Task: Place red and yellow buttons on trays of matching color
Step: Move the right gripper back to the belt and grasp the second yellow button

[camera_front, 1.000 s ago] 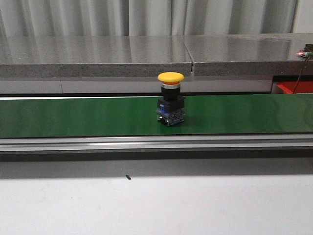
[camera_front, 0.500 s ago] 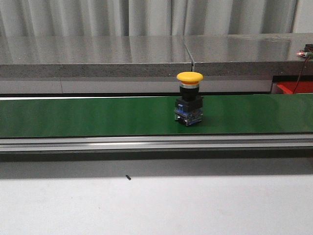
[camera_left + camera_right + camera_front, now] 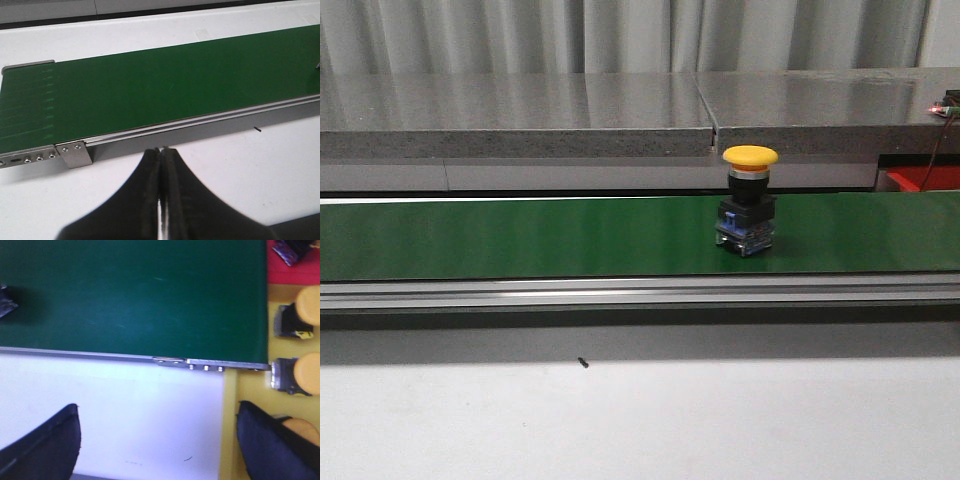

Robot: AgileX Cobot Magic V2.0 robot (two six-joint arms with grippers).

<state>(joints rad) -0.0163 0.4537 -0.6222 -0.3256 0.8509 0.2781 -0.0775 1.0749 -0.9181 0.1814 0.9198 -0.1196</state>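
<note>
Yellow tray [image 3: 231, 405]: several yellow buttons [image 3: 295, 374] are held, just beyond the right fingers [image 3: 270, 450], which are spread wide. Conveyor belt [image 3: 520, 238]: one upright yellow button [image 3: 748, 202] is carried. Left fingers [image 3: 152, 185] are pressed together, empty, over the worktop [image 3: 225, 165]. No legible writing is seen.

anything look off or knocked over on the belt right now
Nothing stands out. The yellow mushroom-head push button stands upright on the green conveyor belt, and no spill or damage shows.
</note>
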